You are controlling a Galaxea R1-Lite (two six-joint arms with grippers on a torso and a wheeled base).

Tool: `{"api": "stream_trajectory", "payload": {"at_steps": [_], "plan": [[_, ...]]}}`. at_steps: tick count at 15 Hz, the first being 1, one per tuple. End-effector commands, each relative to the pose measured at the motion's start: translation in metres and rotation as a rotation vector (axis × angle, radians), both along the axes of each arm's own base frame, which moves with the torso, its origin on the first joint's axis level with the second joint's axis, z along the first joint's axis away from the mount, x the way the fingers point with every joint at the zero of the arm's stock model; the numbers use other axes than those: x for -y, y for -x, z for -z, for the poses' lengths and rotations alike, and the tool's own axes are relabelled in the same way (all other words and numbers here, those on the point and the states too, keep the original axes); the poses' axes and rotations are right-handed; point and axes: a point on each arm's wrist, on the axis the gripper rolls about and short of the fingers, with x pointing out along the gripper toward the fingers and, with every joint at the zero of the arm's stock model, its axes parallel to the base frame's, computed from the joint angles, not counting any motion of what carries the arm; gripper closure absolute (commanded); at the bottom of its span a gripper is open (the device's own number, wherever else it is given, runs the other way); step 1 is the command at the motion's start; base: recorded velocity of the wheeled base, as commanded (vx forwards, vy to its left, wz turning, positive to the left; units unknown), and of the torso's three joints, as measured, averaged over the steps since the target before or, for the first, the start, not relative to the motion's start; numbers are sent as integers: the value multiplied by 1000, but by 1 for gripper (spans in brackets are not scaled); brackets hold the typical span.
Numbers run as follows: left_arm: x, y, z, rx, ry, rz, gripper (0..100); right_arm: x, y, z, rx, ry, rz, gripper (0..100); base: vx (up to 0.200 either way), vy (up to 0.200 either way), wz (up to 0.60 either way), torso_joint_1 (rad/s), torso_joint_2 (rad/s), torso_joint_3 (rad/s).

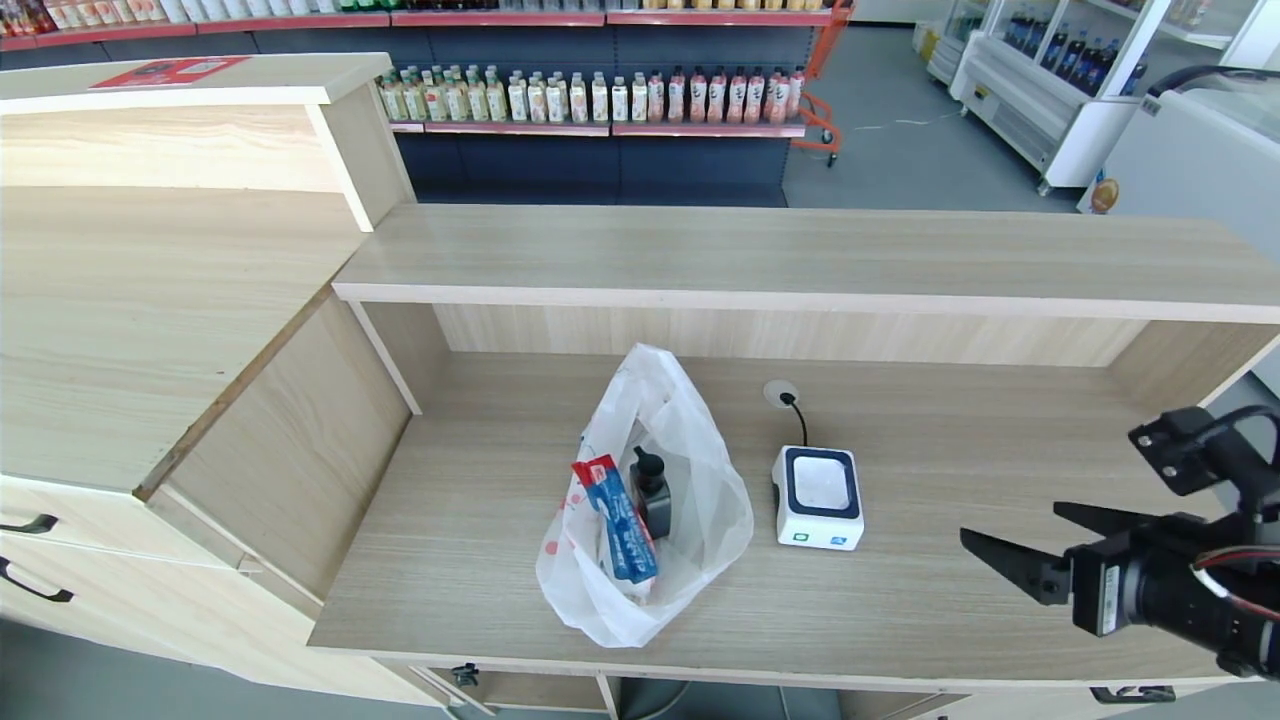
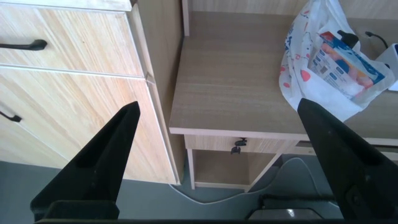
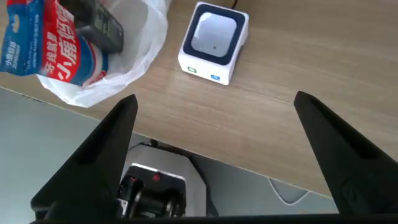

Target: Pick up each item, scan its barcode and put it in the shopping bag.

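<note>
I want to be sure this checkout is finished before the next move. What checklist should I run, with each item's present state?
1. Blue and red pack inside the shopping bag: ok.
2. Dark pump bottle inside the bag: ok.
3. Right gripper open, holding nothing: ok.
4. Left gripper open, holding nothing: ok.
5. Scanner window uncovered, standing on the counter: ok.
6. Both barcodes scanned: cannot tell.

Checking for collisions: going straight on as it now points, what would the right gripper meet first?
Likely the countertop just in front of the scanner, where the open right gripper is aimed. Depth is unclear, so the scanner itself is possible.
</note>
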Motion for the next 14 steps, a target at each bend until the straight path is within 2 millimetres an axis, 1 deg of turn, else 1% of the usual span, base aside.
{"api": "stream_trajectory", "payload": {"at_steps": [1,2,3,4,5,6,7,8,10,14], "plan": [[0,0,0,1,1,0,0,31,93,2,78,40,221,0,0,0,0,0,0,0],[0,0,0,1,0,0,0,35,119,14,106,37,270,0,0,0,0,0,0,0],[0,0,0,1,1,0,0,36,138,26,163,25,292,0,0,0,0,0,0,0],[0,0,0,1,1,0,0,36,152,40,229,12,288,0,0,0,0,0,0,0],[0,0,0,1,0,0,0,36,162,54,281,3,272,0,0,0,0,0,0,0],[0,0,0,1,1,-1,0,36,169,58,333,-2,297,0,0,0,0,0,0,0],[0,0,0,1,1,0,0,37,176,65,348,-19,352,0,0,0,0,0,0,0],[0,0,0,1,1,-1,0,37,181,72,345,-41,361,0,0,0,0,0,0,0],[0,0,0,1,1,0,0,37,184,74,369,-46,345,0,0,0,0,0,0,0],[0,0,0,1,1,0,0,37,184,74,369,-51,345,0,0,0,0,0,0,0]]}}
